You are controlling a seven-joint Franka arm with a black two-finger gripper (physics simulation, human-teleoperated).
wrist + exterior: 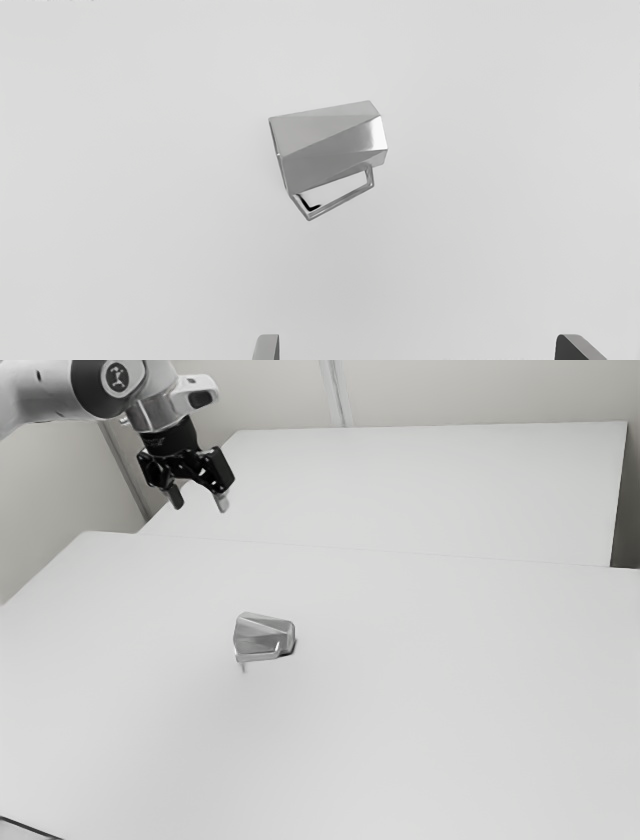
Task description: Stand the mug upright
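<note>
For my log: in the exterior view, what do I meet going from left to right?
Thin dark line at the bottom left corner → open claw, above the table → mug, lying on its side → vertical seam in the back wall.

A white tabletop (430, 720) lay below the gripper (200, 506). Beyond the gripper, in the exterior view, stood a pale wall (480, 390).
</note>
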